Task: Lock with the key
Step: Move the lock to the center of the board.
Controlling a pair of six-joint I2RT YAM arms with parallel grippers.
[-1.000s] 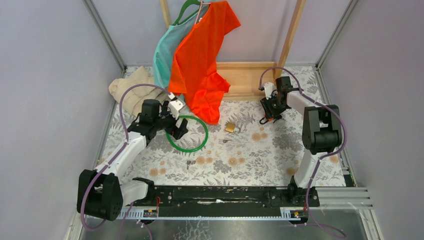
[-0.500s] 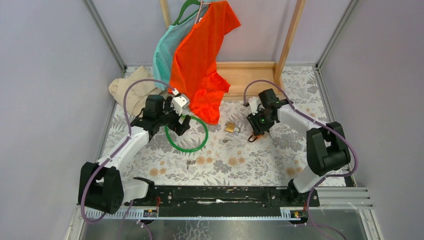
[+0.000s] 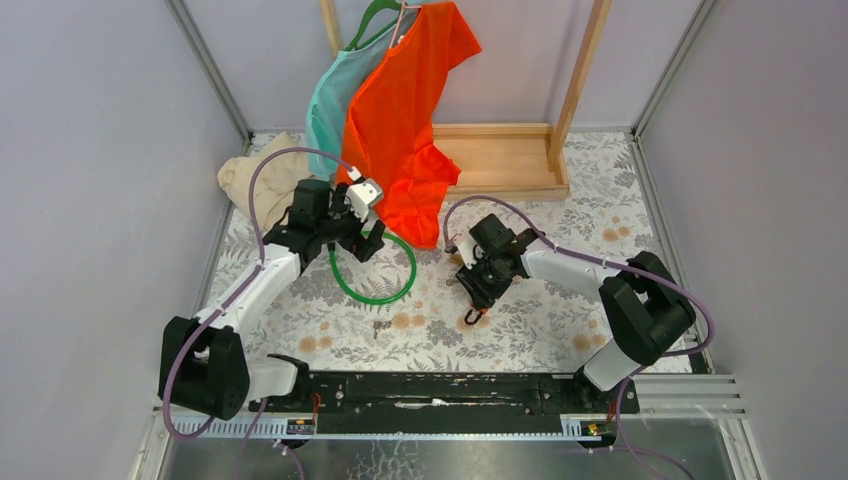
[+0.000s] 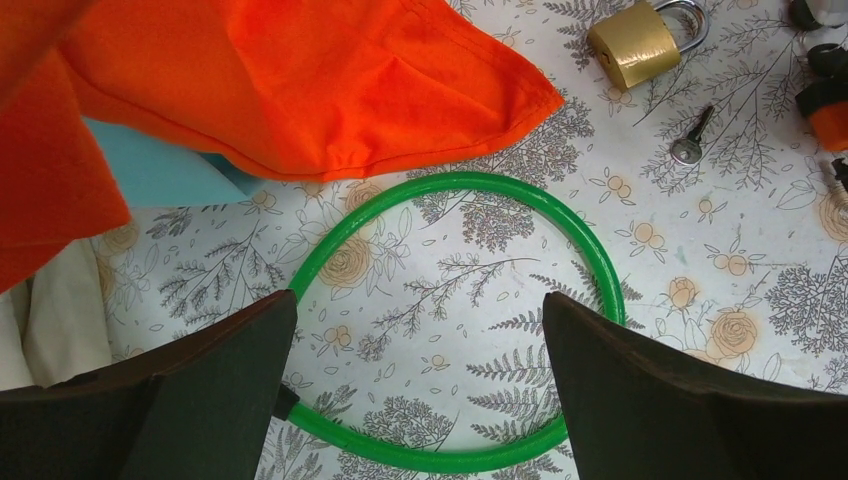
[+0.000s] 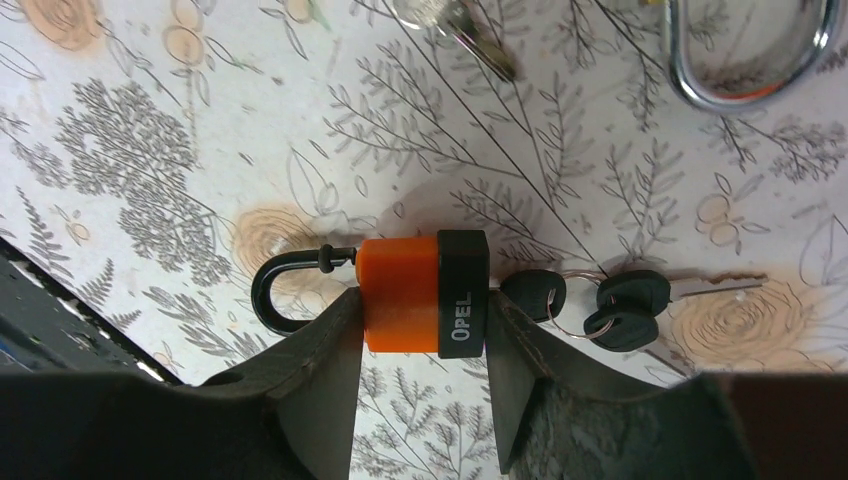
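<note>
The lock (image 5: pixel 400 292) has an orange plastic body, a black band reading OPEL and a black end loop. My right gripper (image 5: pixel 420 305) is shut on its two sides and holds it just above the cloth, with a black-headed key bunch (image 5: pixel 610 305) hanging from it. In the top view the right gripper (image 3: pixel 478 292) is at table centre with the lock (image 3: pixel 473 315) below it. The brass padlock (image 4: pixel 632 42) lies nearby; only its steel shackle (image 5: pixel 745 95) shows in the right wrist view. My left gripper (image 4: pixel 420 370) is open and empty over the green ring (image 4: pixel 450 182).
A bare metal key (image 4: pixel 690 140) lies by the padlock. An orange shirt (image 3: pixel 400 120) and a teal one hang at the back over a wooden base (image 3: pixel 500 160). A beige cloth (image 3: pixel 255 180) lies at back left. The green ring (image 3: pixel 410 265) lies left of centre.
My right arm has swung from the back right to the table centre and toward the near side, carrying the lock. My left gripper has shifted slightly back and right.
</note>
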